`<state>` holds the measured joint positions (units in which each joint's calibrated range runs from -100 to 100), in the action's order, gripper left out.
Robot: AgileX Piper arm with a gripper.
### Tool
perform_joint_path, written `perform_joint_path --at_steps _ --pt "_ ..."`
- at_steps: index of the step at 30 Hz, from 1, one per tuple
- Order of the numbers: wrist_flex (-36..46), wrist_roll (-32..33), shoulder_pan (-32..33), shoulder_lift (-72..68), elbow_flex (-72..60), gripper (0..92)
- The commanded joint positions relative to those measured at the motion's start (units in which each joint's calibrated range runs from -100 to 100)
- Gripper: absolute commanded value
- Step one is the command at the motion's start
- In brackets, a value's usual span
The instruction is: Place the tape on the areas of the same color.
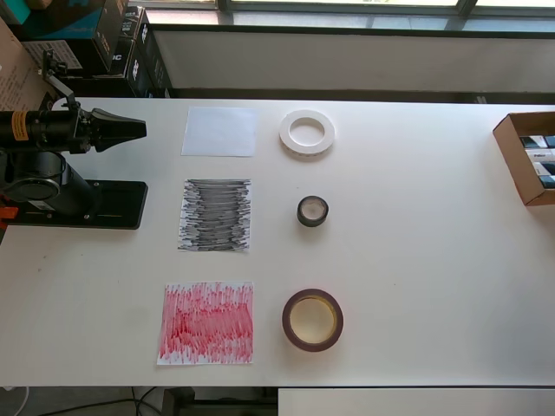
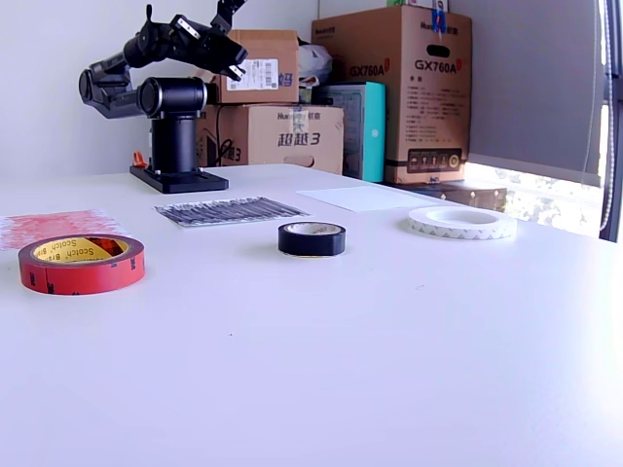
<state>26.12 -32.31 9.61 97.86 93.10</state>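
Three tape rolls lie in a column on the white table, each to the right of a paper sheet in the overhead view. The white ring (image 1: 307, 132) (image 2: 460, 222) lies beside the plain white sheet (image 1: 219, 131) (image 2: 365, 197). The small black roll (image 1: 313, 211) (image 2: 311, 238) lies beside the black-scribbled sheet (image 1: 215, 215) (image 2: 230, 209). The red-brown roll (image 1: 312, 320) (image 2: 82, 264) lies beside the red-scribbled sheet (image 1: 207, 322) (image 2: 49, 226). My gripper (image 1: 139, 130) (image 2: 232, 19) is folded back over its base, raised, shut and empty, left of the white sheet.
The arm's black base plate (image 1: 82, 205) (image 2: 180, 180) stands at the overhead view's left. An open cardboard box (image 1: 527, 156) sits at the table's right edge. Stacked cartons (image 2: 389, 88) stand behind the table. The table's front edge (image 1: 260, 386) runs just below the red sheet.
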Motion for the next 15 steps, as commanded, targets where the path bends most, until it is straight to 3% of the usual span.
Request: perform_joint_path --at_steps 1,15 --pt "-0.45 0.14 -0.36 -7.77 -6.28 0.3" --pt "-0.28 1.62 2.32 -45.66 -37.54 0.3"
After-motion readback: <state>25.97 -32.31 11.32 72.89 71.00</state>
